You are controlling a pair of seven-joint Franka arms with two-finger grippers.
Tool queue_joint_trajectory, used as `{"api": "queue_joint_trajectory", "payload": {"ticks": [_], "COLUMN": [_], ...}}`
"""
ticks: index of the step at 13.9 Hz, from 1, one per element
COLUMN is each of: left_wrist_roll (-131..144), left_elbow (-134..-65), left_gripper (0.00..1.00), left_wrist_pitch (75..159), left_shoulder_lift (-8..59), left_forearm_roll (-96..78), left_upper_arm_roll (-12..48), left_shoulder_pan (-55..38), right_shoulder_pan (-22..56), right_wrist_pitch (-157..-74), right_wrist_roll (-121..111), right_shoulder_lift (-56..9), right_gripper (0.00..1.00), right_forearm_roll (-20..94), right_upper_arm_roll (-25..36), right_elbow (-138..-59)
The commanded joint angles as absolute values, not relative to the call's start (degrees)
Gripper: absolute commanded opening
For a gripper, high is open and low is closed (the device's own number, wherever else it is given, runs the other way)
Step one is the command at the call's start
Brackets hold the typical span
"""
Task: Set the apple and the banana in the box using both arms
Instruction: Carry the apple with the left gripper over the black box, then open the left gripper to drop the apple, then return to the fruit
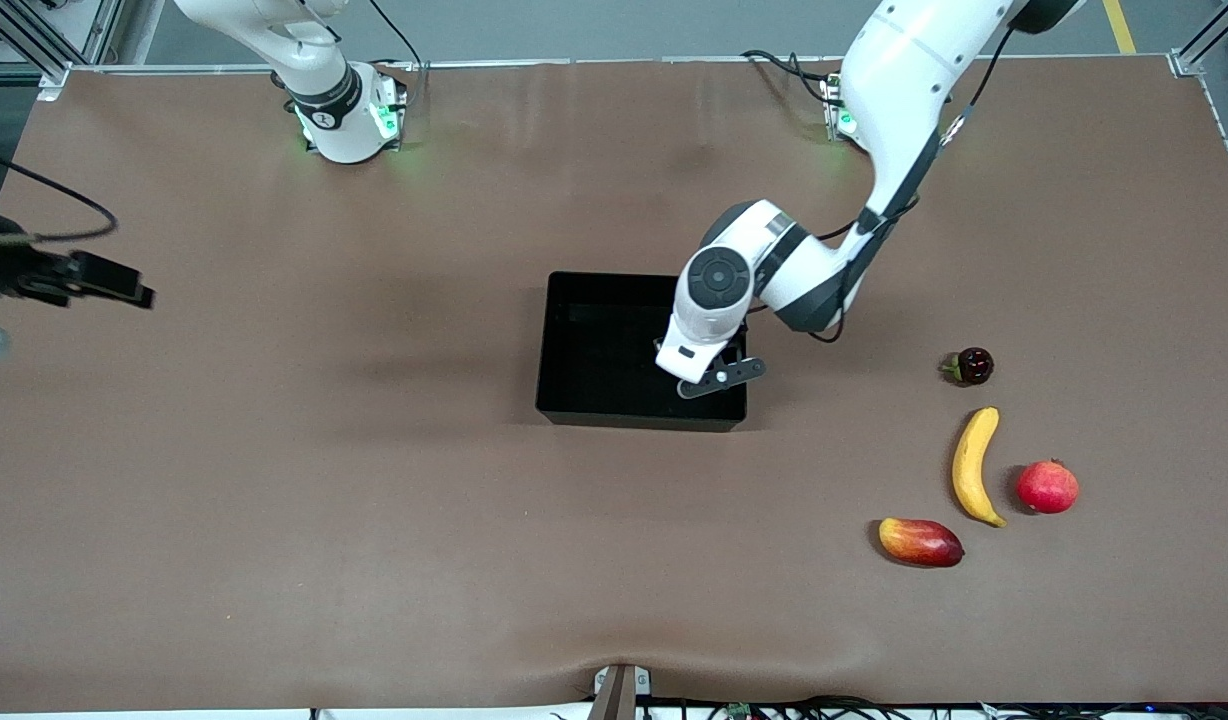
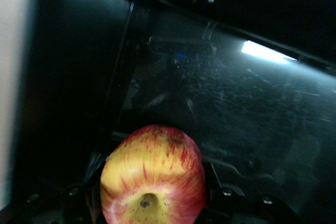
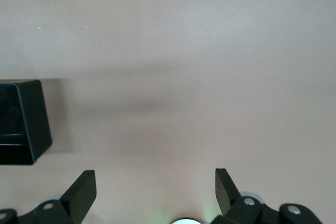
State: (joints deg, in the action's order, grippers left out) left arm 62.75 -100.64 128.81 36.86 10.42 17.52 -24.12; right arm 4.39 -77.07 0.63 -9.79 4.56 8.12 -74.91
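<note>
Red-yellow streaked matte apple [image 2: 152, 179]: pinched in my left gripper [image 2: 152, 203] jaws, inside glossy black plastic box [image 1: 574, 340]. Long curved yellow banana [image 1: 975, 465]: on brown tabletop [image 1: 274, 500], left arm's end. Right gripper [image 3: 156, 192]: moving, jaws spread. Little risk: low release, apple unlikely to bounce out.

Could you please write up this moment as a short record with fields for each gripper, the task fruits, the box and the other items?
left gripper: inside the box, shut on the apple
right gripper: fingers open, over bare table at the right arm's end, moving
banana: on the table at the left arm's end, beside a red fruit
other fruit: mango nearer the camera than the banana; dark fruit farther
</note>
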Motion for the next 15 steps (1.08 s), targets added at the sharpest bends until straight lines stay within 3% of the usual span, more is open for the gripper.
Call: {"api": "queue_joint_trajectory", "payload": {"ticks": [1, 4, 5, 6, 7, 10, 15], "left_wrist_roll": [66.27, 67.58, 67.76, 67.76, 67.94, 68.99, 68.21], "left_elbow": [-100.02, -99.84, -99.84, -99.93, -99.84, -99.58, -98.01], "left_gripper": [0.00, 0.00, 0.12, 0.68, 1.00, 1.00, 1.00], "left_wrist_pitch": [130.51, 130.52, 130.52, 130.52, 130.43, 128.86, 118.93], "left_shoulder_lift": [38.58, 39.11, 39.11, 39.02, 38.76, 35.35, 25.77], "left_forearm_roll": [13.62, 13.71, 13.62, 13.62, 13.62, 13.62, 12.92], "left_upper_arm_roll": [17.23, 17.23, 17.23, 17.14, 17.14, 17.31, 17.31], "left_shoulder_pan": [-24.96, -25.92, -25.93, -25.75, -25.84, -25.66, -24.70], "right_shoulder_pan": [4.83, 4.05, 3.26, 2.99, 3.08, 3.51, 3.60], "right_wrist_pitch": [-78.57, -80.68, -81.03, -81.12, -80.69, -81.03, -78.41], "right_wrist_roll": [0.18, -0.96, -2.71, -3.25, -3.08, -3.25, -3.16], "right_shoulder_lift": [-0.38, 3.16, 2.90, 2.38, 2.11, 1.67, 2.02], "right_gripper": [1.00, 1.00, 1.00, 1.00, 1.00, 1.00, 1.00], "right_forearm_roll": [-0.25, -0.88, -0.88, -0.70, -0.79, -1.14, -0.44], "right_upper_arm_roll": [6.77, 7.03, 7.12, 7.03, 6.94, 6.86, 6.68], "right_elbow": [-84.26, -88.50, -88.33, -87.11, -85.10, -84.55, -84.55]}}
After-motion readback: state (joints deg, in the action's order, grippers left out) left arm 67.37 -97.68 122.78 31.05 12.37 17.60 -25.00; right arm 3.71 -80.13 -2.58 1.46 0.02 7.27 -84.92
